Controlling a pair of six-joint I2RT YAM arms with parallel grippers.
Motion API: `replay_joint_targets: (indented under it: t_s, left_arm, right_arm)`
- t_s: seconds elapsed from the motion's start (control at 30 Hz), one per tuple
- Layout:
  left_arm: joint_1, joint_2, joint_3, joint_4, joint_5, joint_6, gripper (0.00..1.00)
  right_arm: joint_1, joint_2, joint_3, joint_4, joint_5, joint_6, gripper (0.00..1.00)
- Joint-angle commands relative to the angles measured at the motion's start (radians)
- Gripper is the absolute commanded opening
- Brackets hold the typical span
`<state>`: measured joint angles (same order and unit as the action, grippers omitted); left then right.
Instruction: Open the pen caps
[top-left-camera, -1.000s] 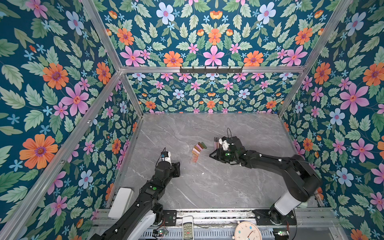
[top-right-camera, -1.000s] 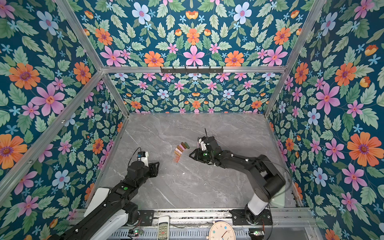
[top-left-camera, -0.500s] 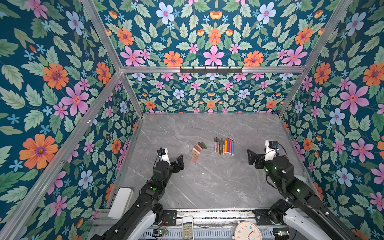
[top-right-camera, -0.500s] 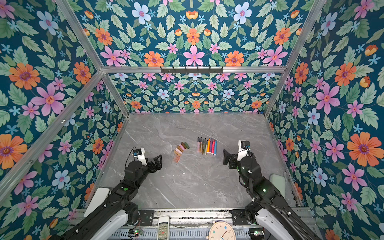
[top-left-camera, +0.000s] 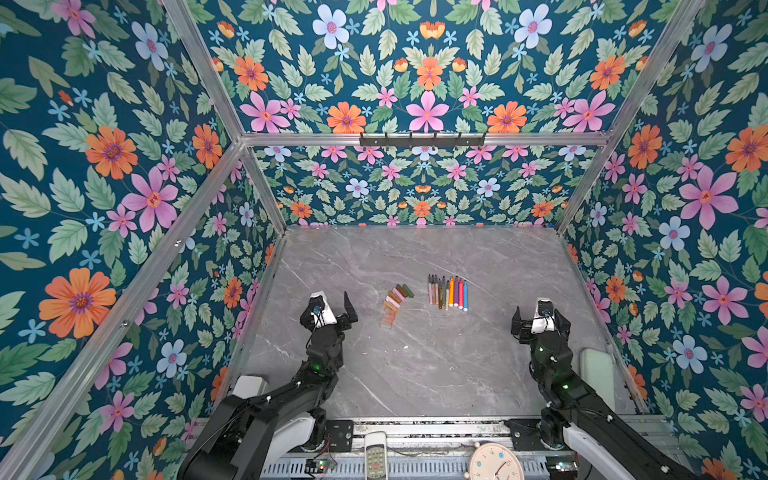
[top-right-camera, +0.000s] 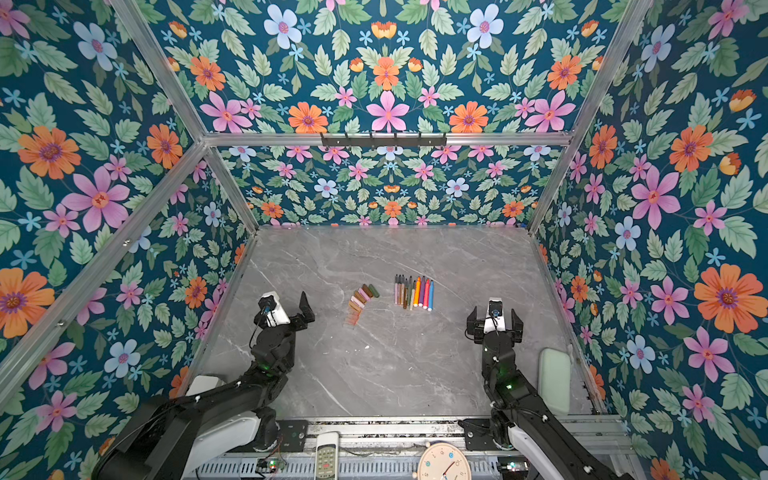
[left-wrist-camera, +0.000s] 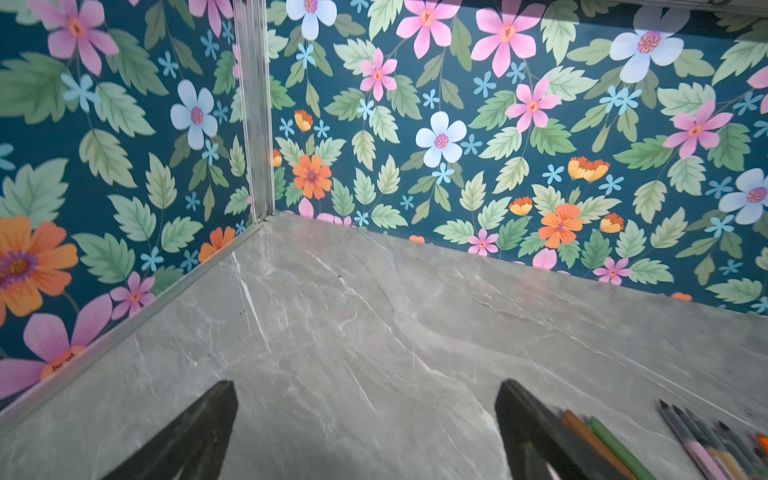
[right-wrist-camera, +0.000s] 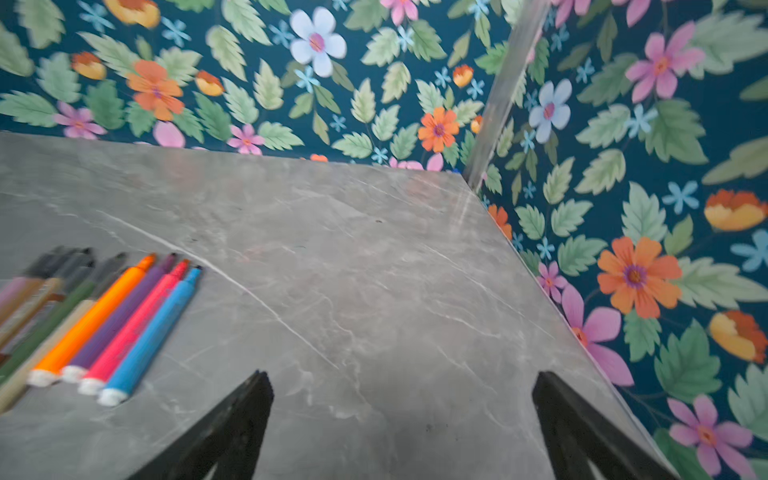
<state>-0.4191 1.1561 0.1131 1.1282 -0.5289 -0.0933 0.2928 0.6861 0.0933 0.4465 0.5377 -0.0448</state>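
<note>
Standing at the front of the cell, I see floral walls on three sides, a black hook rail (top-left-camera: 422, 139) on the back wall and a grey marble table (top-left-camera: 415, 374). On the front frame lie a remote control (top-left-camera: 376, 457) and a round clock (top-left-camera: 496, 463). A pale rounded block (top-left-camera: 597, 374) sits by the right wall, just beside the right arm.

The pens (top-left-camera: 448, 292) lie side by side in a tight row near the middle of the table. Their long axes run front to back, bare pointed tips toward the back wall and blunt white ends toward the robot. Blue closes the row on the right, then pink-red, purple and orange – the duller ones follow to the left. The pen caps (top-left-camera: 397, 302) are off and lie just left of the row, apart from it. They form a short curved line, green farthest back and orange-red nearest, and each lies slanted across the line.

The left gripper (left-wrist-camera: 365, 388) hovers over bare marble with its jaws spread wide and nothing between them. In its wrist view one finger (left-wrist-camera: 540, 436) partly hides the caps. The right gripper (right-wrist-camera: 403, 376) is likewise spread and empty, well to the right of the pens. Only open marble lies between each gripper and the two groups.
</note>
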Motion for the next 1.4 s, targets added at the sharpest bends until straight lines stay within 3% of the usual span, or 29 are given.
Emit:
replay_joint_targets:
  t_s: [0.0,0.17,0.3,0.4,0.53,0.6,0.7,0.8,0.83,0.87,1.0,1.1,1.23,1.27,1.33,1.37]
  left_arm:
    - [0.001,0.100,0.025,0.201,-0.026,0.204,1.00]
    - [-0.003,0.281,0.052,0.405,-0.143,0.327,1.00]
    - [0.001,0.285,0.131,0.243,-0.062,0.340,1.00]
    - [0.001,0.269,0.159,0.138,-0.062,0.342,1.00]
    - [0.021,0.223,0.087,0.089,-0.057,0.291,1.00]
    - [0.041,0.261,0.036,0.195,-0.061,0.286,0.99]
    - [0.038,0.277,-0.037,0.351,0.001,0.308,1.00]
    - [0.046,0.376,-0.041,0.506,-0.034,0.340,1.00]
    - [0.050,0.424,-0.043,0.551,-0.019,0.352,1.00]
    - [0.069,0.476,-0.019,0.552,0.015,0.358,0.96]
    - [0.137,0.475,0.007,0.547,-0.049,0.268,1.00]
    - [0.200,0.444,0.018,0.468,0.028,0.211,1.00]
    - [0.318,0.437,0.099,0.214,0.199,0.085,1.00]
    - [0.339,0.493,0.116,0.302,0.216,0.108,1.00]
    - [0.345,0.435,0.166,0.086,0.236,0.067,1.00]
    - [0.358,0.456,0.160,0.147,0.247,0.069,1.00]
  right_arm:
    - [-0.076,0.078,-0.015,0.213,-0.125,0.048,0.99]
    - [-0.089,0.244,-0.041,0.446,-0.147,-0.005,0.99]
    - [-0.106,0.423,-0.080,0.701,-0.137,0.007,0.99]
    - [-0.127,0.496,-0.075,0.773,-0.156,0.030,0.99]
    - [-0.224,0.629,-0.058,0.851,-0.181,0.133,0.99]
    - [-0.251,0.732,-0.047,0.968,-0.218,0.130,0.99]
    - [-0.251,0.713,0.006,0.807,-0.346,0.097,0.99]
    - [-0.257,0.811,0.052,0.859,-0.310,0.093,0.99]
    - [-0.258,0.775,0.064,0.777,-0.313,0.106,0.99]
    - [-0.258,0.731,0.089,0.660,-0.315,0.124,0.99]
    - [-0.267,0.754,0.139,0.601,-0.323,0.114,0.99]
    - [-0.267,0.767,0.147,0.613,-0.343,0.103,0.99]
    - [-0.268,0.758,0.167,0.548,-0.360,0.097,0.99]
    - [-0.267,0.754,0.168,0.537,-0.359,0.099,0.99]
    - [-0.267,0.754,0.171,0.530,-0.360,0.099,0.99]
    - [-0.267,0.754,0.171,0.530,-0.361,0.099,0.99]
